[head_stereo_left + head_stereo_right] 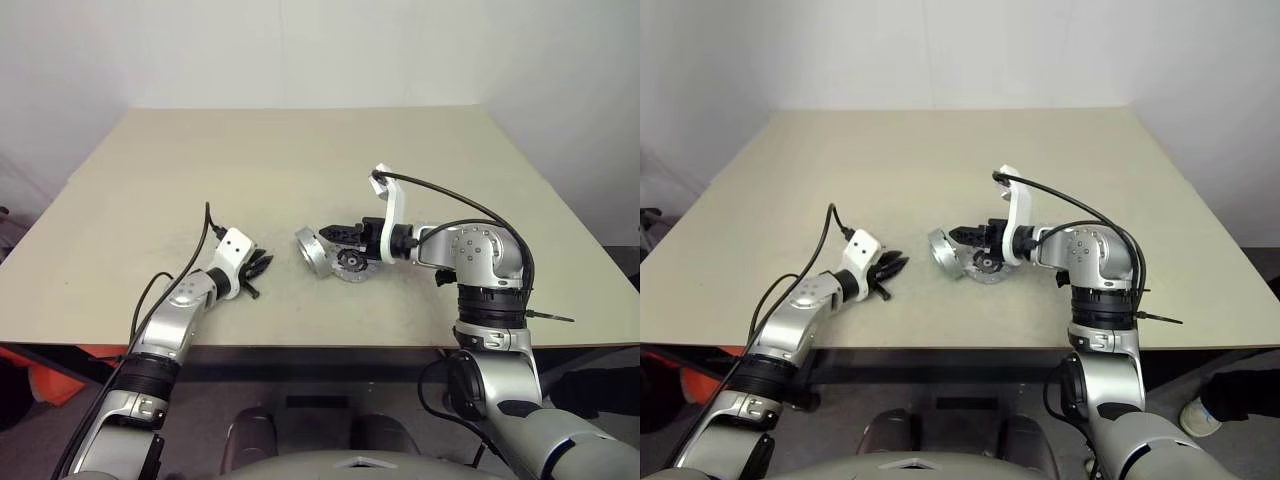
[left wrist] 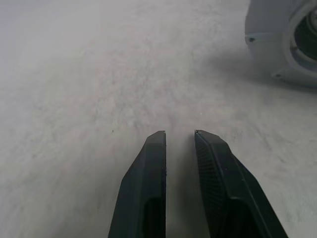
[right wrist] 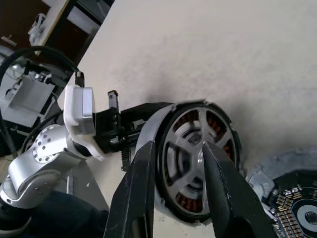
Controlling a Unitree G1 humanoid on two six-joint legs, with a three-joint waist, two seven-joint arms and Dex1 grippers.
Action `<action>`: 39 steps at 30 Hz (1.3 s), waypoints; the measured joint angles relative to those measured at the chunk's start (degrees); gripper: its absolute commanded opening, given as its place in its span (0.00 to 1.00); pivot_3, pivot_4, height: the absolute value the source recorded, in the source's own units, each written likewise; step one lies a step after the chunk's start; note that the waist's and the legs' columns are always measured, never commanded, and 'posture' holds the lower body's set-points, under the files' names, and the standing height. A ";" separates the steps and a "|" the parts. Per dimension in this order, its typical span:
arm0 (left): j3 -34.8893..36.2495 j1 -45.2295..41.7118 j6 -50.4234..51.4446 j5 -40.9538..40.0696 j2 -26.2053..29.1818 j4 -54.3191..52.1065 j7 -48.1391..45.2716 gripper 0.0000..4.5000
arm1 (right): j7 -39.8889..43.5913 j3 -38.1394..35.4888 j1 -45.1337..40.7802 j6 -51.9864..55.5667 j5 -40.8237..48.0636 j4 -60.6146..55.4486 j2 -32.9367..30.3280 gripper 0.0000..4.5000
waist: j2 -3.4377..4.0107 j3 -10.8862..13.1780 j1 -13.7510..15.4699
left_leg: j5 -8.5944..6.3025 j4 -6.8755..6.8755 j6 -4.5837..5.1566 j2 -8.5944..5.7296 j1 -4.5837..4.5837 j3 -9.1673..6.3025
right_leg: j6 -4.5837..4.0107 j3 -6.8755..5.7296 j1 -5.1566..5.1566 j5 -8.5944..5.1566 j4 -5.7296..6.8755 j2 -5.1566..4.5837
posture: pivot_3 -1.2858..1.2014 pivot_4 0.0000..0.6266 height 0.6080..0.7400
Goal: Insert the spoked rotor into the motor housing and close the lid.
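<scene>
The motor housing (image 1: 311, 252) stands tipped up on its edge at the table's middle. In the right wrist view its copper windings (image 3: 218, 121) ring the spoked rotor (image 3: 181, 171), which sits inside it. My right gripper (image 3: 177, 145) is open just in front of that face. One finger lies over the rim and the other near the hub, and I cannot tell if they touch. The lid (image 1: 352, 266), grey with a notched edge and a dark inside, lies flat beside the housing. My left gripper (image 1: 262, 268) rests low on the table left of the housing, with a narrow, empty gap between its fingers.
The beige table (image 1: 300, 160) stretches bare behind and to both sides of the parts. Its front edge runs just below both arms. A black cable (image 1: 440, 190) loops above my right wrist.
</scene>
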 measured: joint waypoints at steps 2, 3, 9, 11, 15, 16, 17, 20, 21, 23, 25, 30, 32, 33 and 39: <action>0.04 0.07 0.00 -0.01 0.06 -0.01 0.03 0.22 | -0.24 0.00 -0.01 -0.27 0.12 0.06 -0.07 0.36 | 0.00 0.00 0.01 | 0.00 0.00 0.00 0.00 0.00 0.00 | 0.00 0.00 0.00 0.00 0.00 0.00 | 0.52 0.00 1.00; 0.08 0.16 0.00 -0.02 0.12 -0.02 0.05 0.22 | -0.27 0.00 -0.03 -0.46 0.14 0.13 -0.09 0.36 | 0.00 0.00 0.00 | 0.00 0.00 0.00 0.00 0.00 0.00 | 0.00 0.00 0.00 0.00 0.00 0.00 | 0.52 0.00 1.00; 1.36 1.67 0.02 -0.26 1.10 -0.72 0.47 0.22 | -0.27 0.98 -0.18 -1.12 0.65 0.87 -0.01 0.36 | 0.00 0.00 -0.07 | 0.00 0.00 0.00 0.00 0.01 0.00 | 0.00 -0.01 0.00 0.00 0.00 0.01 | 0.52 0.00 1.00; 2.37 2.14 0.09 -0.35 1.77 -0.84 0.85 0.22 | 0.03 1.57 -0.17 -0.44 1.36 0.74 0.21 0.36 | 0.00 0.00 -0.07 | 0.00 0.00 -0.01 0.00 0.00 0.00 | 0.00 -0.01 0.00 0.00 0.00 0.01 | 0.52 0.00 1.00; 3.66 2.47 0.12 -0.39 2.72 -0.94 1.33 0.22 | 2.27 5.74 1.80 0.33 3.49 -3.16 -0.47 0.36 | 0.00 0.00 0.09 | 0.00 0.00 0.00 0.01 0.00 -0.02 | 0.01 -0.01 0.02 -0.01 -0.01 0.00 | 0.52 0.00 1.00; 3.79 2.62 0.12 -0.40 2.86 -1.03 1.34 0.22 | 3.28 7.28 2.70 0.43 4.22 -4.18 -1.03 0.36 | -0.01 0.00 0.14 | 0.00 0.00 0.01 0.01 -0.01 -0.03 | 0.01 -0.01 0.03 -0.01 -0.01 -0.01 | 0.52 0.00 1.00; 3.96 2.78 0.14 -0.42 2.93 -1.05 1.34 0.22 | 3.95 8.06 3.12 0.43 4.67 -4.35 -1.45 0.36 | -0.01 0.00 0.16 | 0.00 0.00 0.01 0.01 -0.01 -0.03 | 0.01 -0.01 0.02 0.00 -0.01 -0.02 | 0.52 0.00 1.00; 4.59 3.00 0.26 -0.49 3.04 -1.15 1.32 0.22 | 6.06 8.52 3.57 -0.25 5.67 -4.35 -3.57 0.36 | -0.02 -0.01 0.24 | 0.01 0.02 -0.01 0.01 0.00 -0.03 | 0.03 -0.01 0.04 0.00 0.00 -0.03 | 0.52 0.00 1.00; 4.81 3.03 0.30 -0.52 3.06 -1.17 1.31 0.22 | 6.50 8.43 3.66 -0.47 5.85 -4.35 -4.18 0.36 | -0.03 -0.02 0.24 | 0.02 0.03 -0.02 0.01 0.01 -0.03 | 0.03 -0.01 0.04 0.00 0.00 -0.02 | 0.52 0.00 1.00; 4.94 3.05 0.46 -0.70 3.08 -1.28 1.21 0.22 | 7.21 7.84 4.21 -0.54 6.54 -4.26 -5.09 0.36 | -0.04 -0.02 0.24 | 0.03 0.03 -0.05 0.01 0.02 -0.03 | 0.04 -0.02 0.04 -0.01 0.01 -0.01 | 0.52 0.00 1.00; 4.93 3.12 1.29 -1.62 2.88 -1.99 0.67 0.22 | 7.45 6.76 4.98 -0.04 7.57 -4.03 -5.37 0.36 | -0.04 -0.02 0.27 | 0.03 0.03 -0.05 0.01 0.01 -0.03 | 0.02 -0.03 0.04 0.00 0.01 -0.01 | 0.52 0.00 1.00; 4.77 4.68 5.83 -6.58 2.34 -7.99 -3.81 0.22 | 9.55 4.99 10.63 1.71 10.86 -5.90 -9.66 0.36 | -0.11 -0.06 0.64 | -0.02 0.03 0.04 0.01 -0.03 -0.03 | 0.00 -0.02 0.07 0.00 -0.02 -0.04 | 0.52 0.00 1.00; 4.80 6.50 9.73 -9.60 2.65 -11.53 -6.42 0.22 | 10.65 5.89 13.70 1.27 11.08 -7.21 -12.64 0.36 | -0.11 -0.06 0.70 | -0.03 0.03 0.06 0.02 -0.03 -0.03 | 0.00 -0.01 0.06 -0.01 -0.04 -0.04 | 0.52 0.00 1.00; 4.81 7.14 11.52 -10.66 3.42 -12.72 -7.29 0.22 | 10.69 6.08 14.26 1.12 11.07 -7.37 -13.19 0.36 | -0.11 -0.06 0.54 | -0.03 0.03 0.06 0.00 -0.01 -0.02 | 0.00 -0.02 0.05 -0.01 -0.03 -0.01 | 0.52 0.00 1.00; 1.92 12.21 19.61 -14.25 10.38 -20.41 -14.76 0.22 | 10.01 6.76 14.34 -1.46 11.07 -7.49 -12.81 0.36 | -0.08 -0.08 0.17 | -0.06 0.04 0.13 0.01 0.17 -0.02 | 0.41 -0.01 0.15 -0.25 0.01 0.00 | 0.52 0.00 1.00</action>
